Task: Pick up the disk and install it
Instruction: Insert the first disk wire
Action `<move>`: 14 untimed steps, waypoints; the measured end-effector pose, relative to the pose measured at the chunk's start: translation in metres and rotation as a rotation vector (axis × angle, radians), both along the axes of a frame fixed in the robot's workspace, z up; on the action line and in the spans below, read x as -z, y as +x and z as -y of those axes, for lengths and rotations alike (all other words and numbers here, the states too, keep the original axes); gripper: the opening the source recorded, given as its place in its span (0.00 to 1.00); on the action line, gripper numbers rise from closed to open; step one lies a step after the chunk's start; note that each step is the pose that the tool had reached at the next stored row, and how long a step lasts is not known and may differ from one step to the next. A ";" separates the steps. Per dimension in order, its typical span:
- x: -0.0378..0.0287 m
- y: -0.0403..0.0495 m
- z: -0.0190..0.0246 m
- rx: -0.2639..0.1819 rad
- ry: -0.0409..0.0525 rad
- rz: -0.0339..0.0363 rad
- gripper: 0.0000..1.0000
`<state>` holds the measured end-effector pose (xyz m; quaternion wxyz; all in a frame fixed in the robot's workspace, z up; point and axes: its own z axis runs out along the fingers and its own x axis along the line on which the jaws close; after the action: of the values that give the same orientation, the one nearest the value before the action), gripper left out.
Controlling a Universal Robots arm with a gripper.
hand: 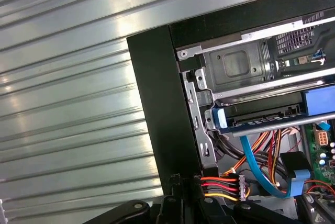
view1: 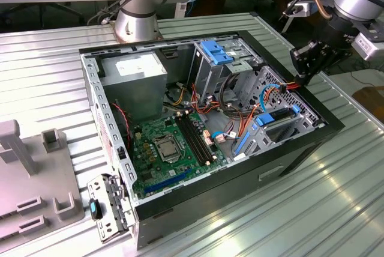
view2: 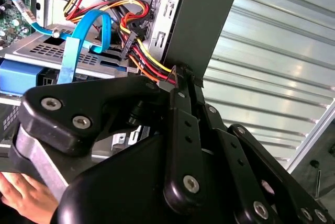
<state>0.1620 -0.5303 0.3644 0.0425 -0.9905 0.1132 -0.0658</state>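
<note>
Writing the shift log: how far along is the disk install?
Done, apparently: the disk in its blue frame sits in the drive cage, not in the gripper. In hand: the gripper is at the case rim, holding red and yellow wires just behind a plug. Left: I cannot tell if it is fully seated.
</note>
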 end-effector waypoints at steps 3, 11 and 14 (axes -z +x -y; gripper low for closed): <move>-0.0057 0.0000 0.0000 0.000 -0.0001 -0.0001 0.16; -0.0106 0.0000 0.0000 0.024 -0.0487 -0.0009 0.16; -0.0104 -0.0004 0.0000 0.084 -0.0492 -0.0094 0.16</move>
<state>0.1616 -0.5303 0.3748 0.0149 -0.9859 0.1531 -0.0657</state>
